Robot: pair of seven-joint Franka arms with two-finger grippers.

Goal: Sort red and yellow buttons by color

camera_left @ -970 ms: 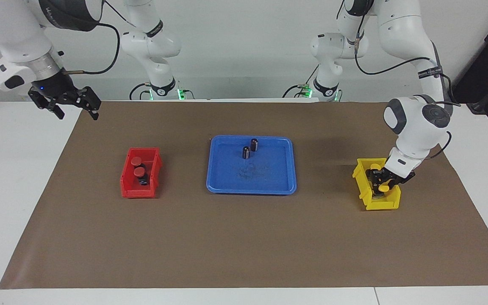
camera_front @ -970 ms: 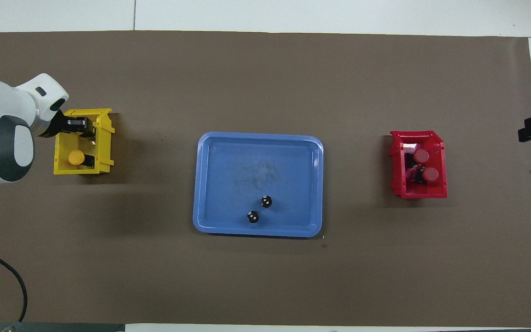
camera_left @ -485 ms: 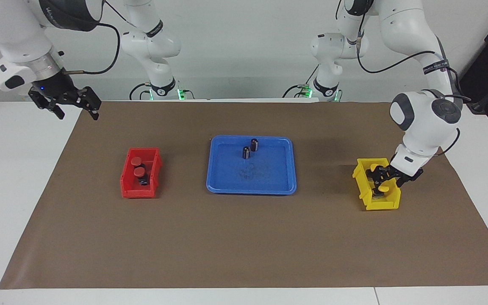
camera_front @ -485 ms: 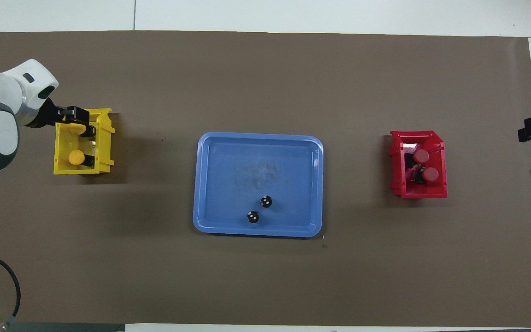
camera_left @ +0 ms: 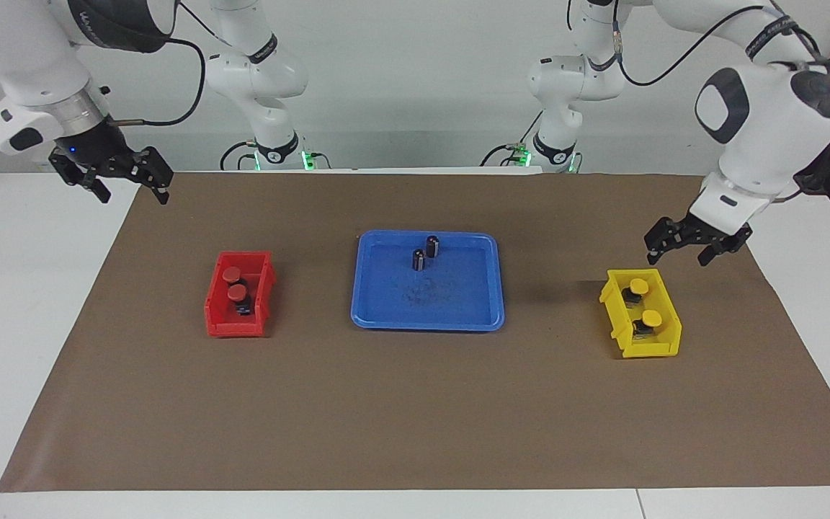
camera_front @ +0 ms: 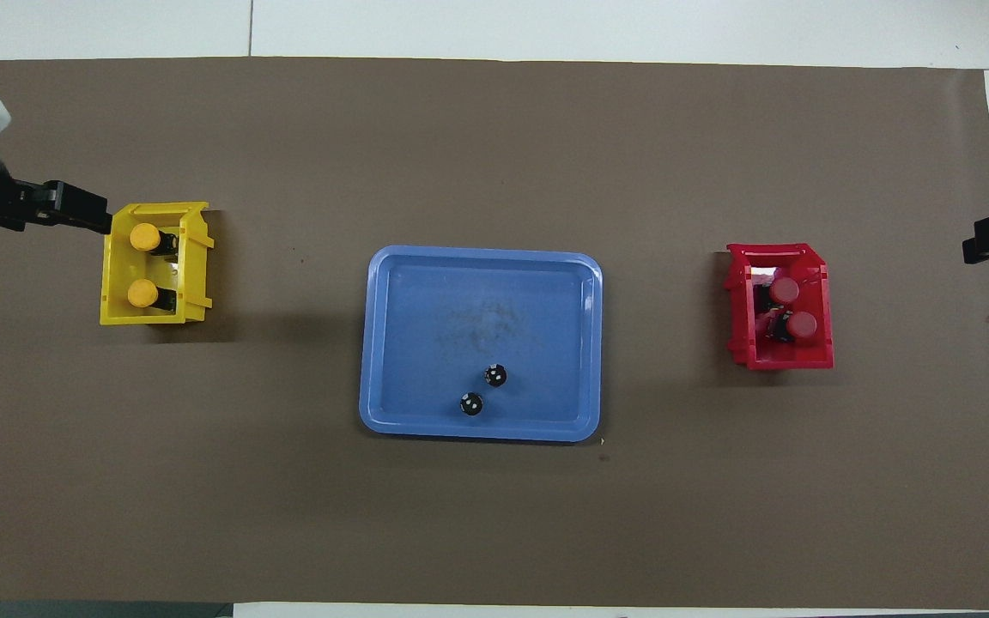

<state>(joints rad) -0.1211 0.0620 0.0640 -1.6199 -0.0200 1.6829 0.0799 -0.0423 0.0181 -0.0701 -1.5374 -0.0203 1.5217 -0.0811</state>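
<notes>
Two yellow buttons (camera_left: 637, 287) (camera_left: 651, 318) sit in the yellow bin (camera_left: 649, 349) toward the left arm's end of the table. They also show in the overhead view (camera_front: 144, 236) (camera_front: 142, 293). Two red buttons (camera_left: 231, 274) (camera_left: 238, 292) sit in the red bin (camera_left: 235, 328) toward the right arm's end. My left gripper (camera_left: 681, 250) is open and empty, raised well above the yellow bin. My right gripper (camera_left: 129, 186) is open and empty, waiting high over the mat's red-bin side, about midway along it.
A blue tray (camera_left: 427, 326) lies mid-table between the two bins. Two dark upright cylinders (camera_left: 432, 246) (camera_left: 418, 259) stand in it near its edge closest to the robots. A brown mat (camera_left: 415, 418) covers the table.
My left gripper has let go of the second yellow button in the yellow bin, opened, and risen almost straight up. The right arm has not moved.
</notes>
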